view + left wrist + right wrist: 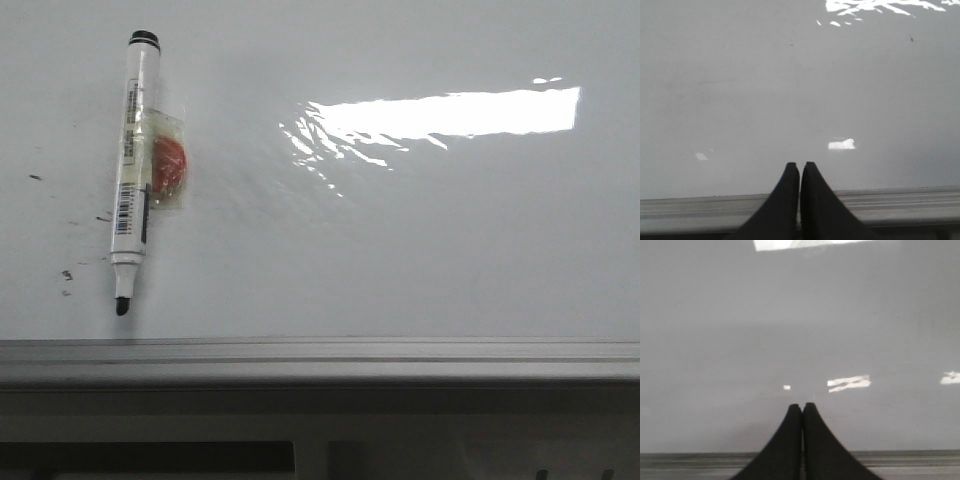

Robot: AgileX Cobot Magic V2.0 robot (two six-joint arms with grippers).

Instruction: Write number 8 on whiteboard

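The whiteboard (420,250) fills the front view, glossy white with a bright glare patch and a grey metal rail along its near edge. No number 8 shows on it. A white marker (133,170) with a black uncapped tip lies on the board at the left, tip toward the rail, with a red piece taped to its side. Neither gripper shows in the front view. My left gripper (800,166) is shut and empty, over the rail and bare board. My right gripper (802,406) is shut and empty, likewise over the rail and bare board.
Small black smudge specks (66,274) sit on the board left of the marker. The grey rail (320,360) runs along the near edge, with a dark gap below it.
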